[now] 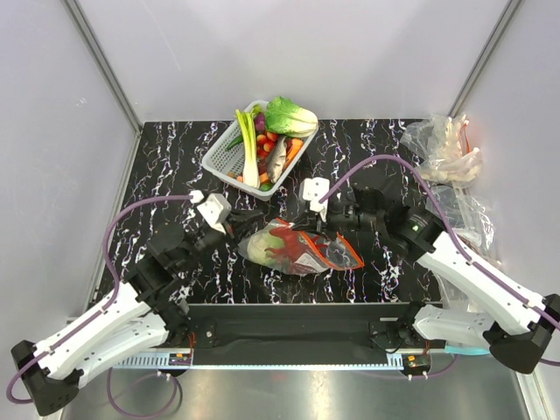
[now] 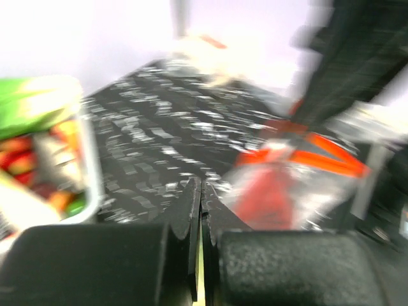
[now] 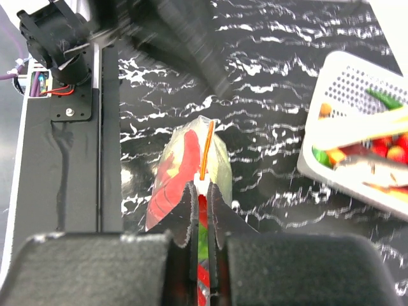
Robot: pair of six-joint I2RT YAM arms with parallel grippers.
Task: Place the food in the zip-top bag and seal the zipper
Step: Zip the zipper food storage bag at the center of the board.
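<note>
The zip-top bag (image 1: 302,249) lies just in front of the white basket (image 1: 216,159), with the red lobster (image 1: 293,251) and pale cabbage (image 1: 261,247) inside. The right gripper (image 3: 202,191) is clamped on the zipper (image 3: 208,146). The left gripper (image 2: 201,194), between basket and bag, has its fingers pressed together on nothing. The film looks thin, light and slippery, likely to slide or crumple, so the stiffer strip is the best place to hold, well off the bulging food
</note>
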